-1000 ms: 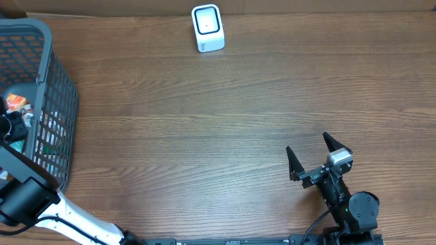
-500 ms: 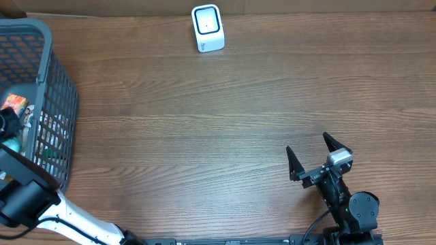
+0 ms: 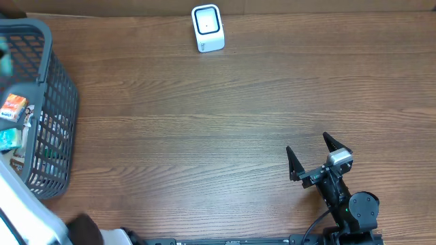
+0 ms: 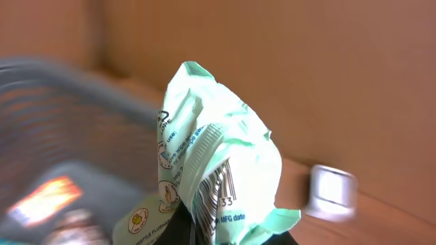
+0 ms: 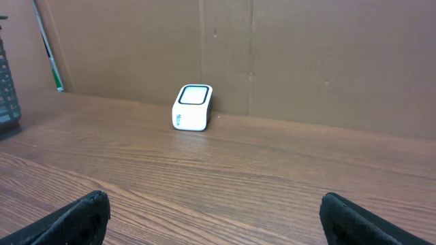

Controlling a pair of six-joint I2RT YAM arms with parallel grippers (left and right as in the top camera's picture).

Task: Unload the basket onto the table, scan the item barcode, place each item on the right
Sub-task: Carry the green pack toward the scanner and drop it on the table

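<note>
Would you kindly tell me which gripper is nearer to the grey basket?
Left. The left gripper, shut on a mint-green packet, is right by the basket; the right gripper sits open far across the table.

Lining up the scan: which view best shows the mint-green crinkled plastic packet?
Left wrist: the mint-green crinkled plastic packet is large in the frame, barcode facing the camera. Overhead gives only a green blur at its left edge; right wrist misses it.

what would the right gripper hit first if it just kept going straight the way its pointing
Likely the white scanner, slightly left of the right gripper's line; otherwise the cardboard wall behind it. Depth is unclear.
</note>
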